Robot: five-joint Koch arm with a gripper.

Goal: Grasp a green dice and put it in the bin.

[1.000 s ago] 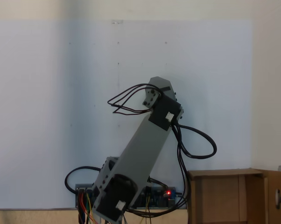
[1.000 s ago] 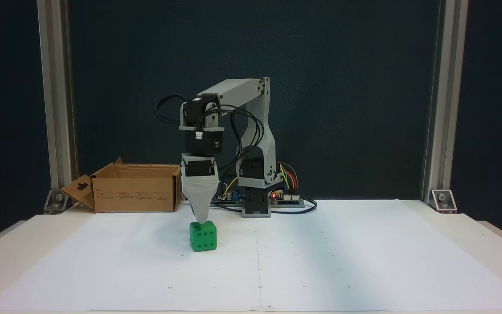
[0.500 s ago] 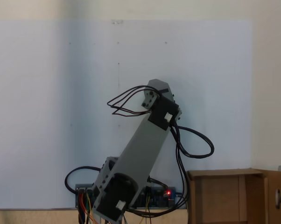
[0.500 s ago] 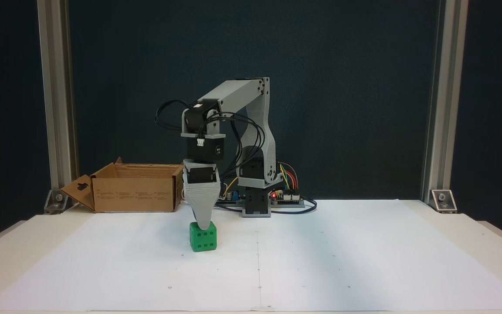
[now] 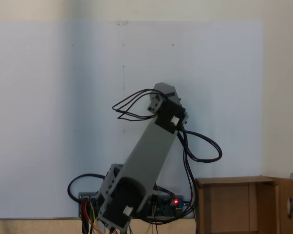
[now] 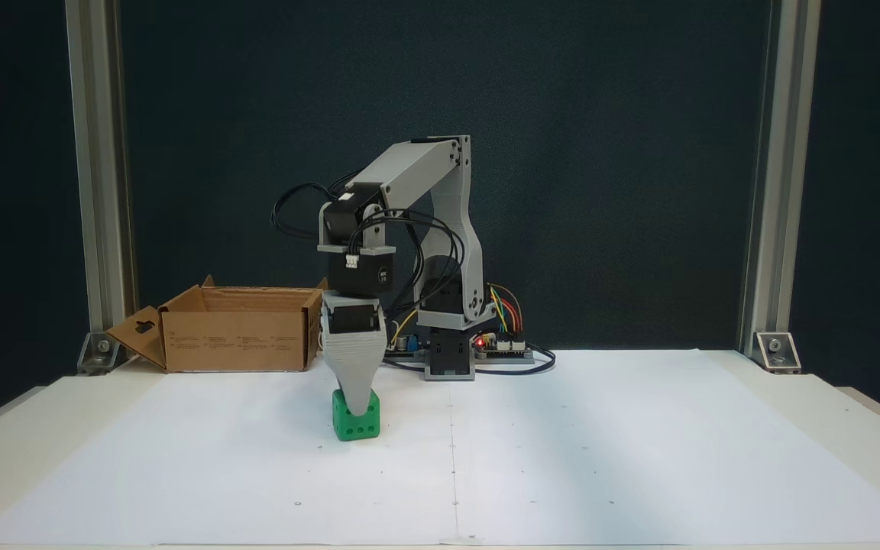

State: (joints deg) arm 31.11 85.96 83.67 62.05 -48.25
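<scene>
In a fixed view, the grey arm point(image 5: 149, 163) slants up from lower centre, and the bin point(image 5: 244, 204) fills the lower right corner.

In the other fixed view, the gripper point(image 6: 359, 401) points down over the green dice point(image 6: 356, 418) at lower centre-left; only one jaw shows, so its opening cannot be told. The bin point(image 6: 237, 330) sits at mid-left, behind.

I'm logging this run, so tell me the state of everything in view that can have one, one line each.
green dice: resting on the white paper, not lifted.
pincer: pointing down over the dice's front; open or shut cannot be told.
bin: upright, flaps open; contents hidden.
control board: red light on.
</scene>
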